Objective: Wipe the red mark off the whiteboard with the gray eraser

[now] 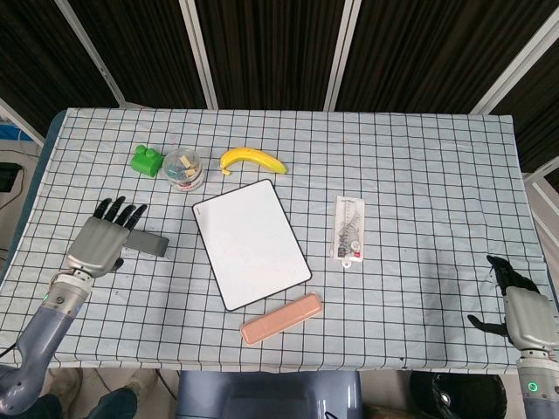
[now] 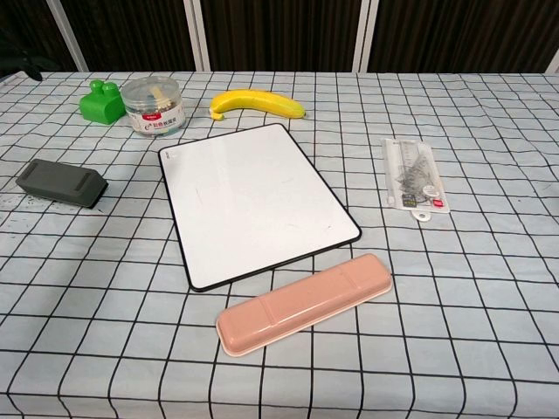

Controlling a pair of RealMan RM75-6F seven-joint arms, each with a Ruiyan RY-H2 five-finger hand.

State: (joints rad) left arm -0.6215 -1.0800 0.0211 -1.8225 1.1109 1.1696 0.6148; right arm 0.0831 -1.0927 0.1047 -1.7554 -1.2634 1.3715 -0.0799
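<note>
The whiteboard [image 1: 251, 243] [image 2: 253, 198] lies mid-table, its surface plain white with no red mark visible. The gray eraser [image 1: 147, 245] [image 2: 61, 182] lies flat on the cloth to the board's left, with nothing touching it. My left hand [image 1: 98, 242] hovers just left of the eraser with its fingers spread and empty; the chest view shows only its fingertips. My right hand [image 1: 522, 313] sits at the table's near right corner, away from everything, with its fingers open.
A banana [image 1: 252, 160], a clear round jar [image 1: 183, 168] and a green block [image 1: 147, 161] lie behind the board. A pink case [image 1: 281, 318] rests in front of it. A packaged ruler set [image 1: 349, 229] is to its right.
</note>
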